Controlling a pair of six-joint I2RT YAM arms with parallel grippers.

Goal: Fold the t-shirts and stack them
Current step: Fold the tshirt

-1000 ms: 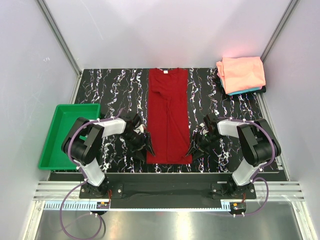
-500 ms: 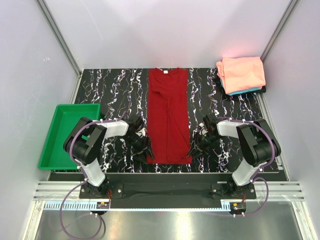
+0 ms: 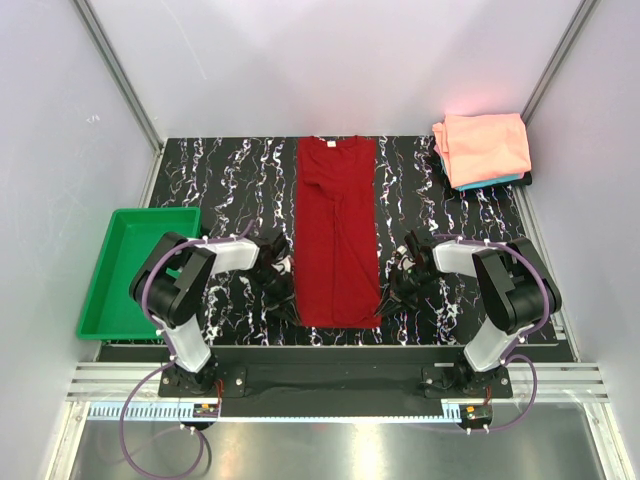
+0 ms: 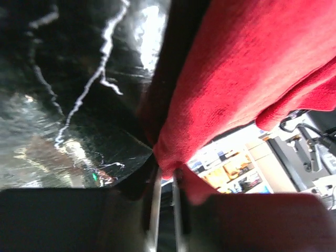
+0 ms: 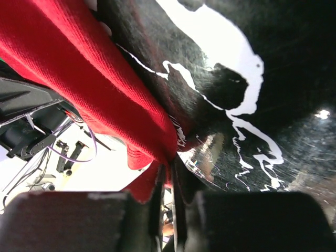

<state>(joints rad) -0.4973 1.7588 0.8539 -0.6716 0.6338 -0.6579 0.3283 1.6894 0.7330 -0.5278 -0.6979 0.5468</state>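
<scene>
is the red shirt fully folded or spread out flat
Partly folded: the red shirt lies as a long narrow strip, sleeves folded in.

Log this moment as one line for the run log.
stage: pinching hem | left hand: shut on dark red t-shirt, near-left corner | right hand: shut on near-right corner | salmon-pink t-shirt: folded, far right

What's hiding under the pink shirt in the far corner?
A teal layer peeks out along the near edge under the pink shirt, with a dark strip beside it. How much teal cloth there is, and what the dark strip is, is covered.
</scene>
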